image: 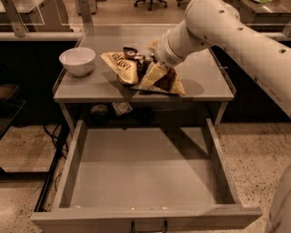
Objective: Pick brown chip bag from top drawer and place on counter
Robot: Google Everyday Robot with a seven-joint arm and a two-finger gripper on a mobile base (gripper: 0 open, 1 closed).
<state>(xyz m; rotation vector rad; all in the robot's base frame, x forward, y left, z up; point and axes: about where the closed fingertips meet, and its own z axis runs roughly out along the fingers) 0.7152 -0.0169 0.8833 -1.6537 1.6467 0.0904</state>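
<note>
On counter (pixel 205 87), hand (pixel 153 75) atop brown chip bag (pixel 122 66)

A: What else is there to see?

B: A white bowl (pixel 77 60) stands upright. Below it and a little to its right, in shadow, lie a small printed packet (pixel 122 108) and a dark round thing (pixel 99 111) too dim to identify.

A: And farther down?

B: Black cables (pixel 49 133) trail below the bowl, slightly to its left, onto a speckled floor (pixel 27 152). Behind the bowl runs a pale glass-railed counter (pixel 32 13). Behind the bowl and to its right, the wheeled foot of an office chair (pixel 152 2) shows.
</note>
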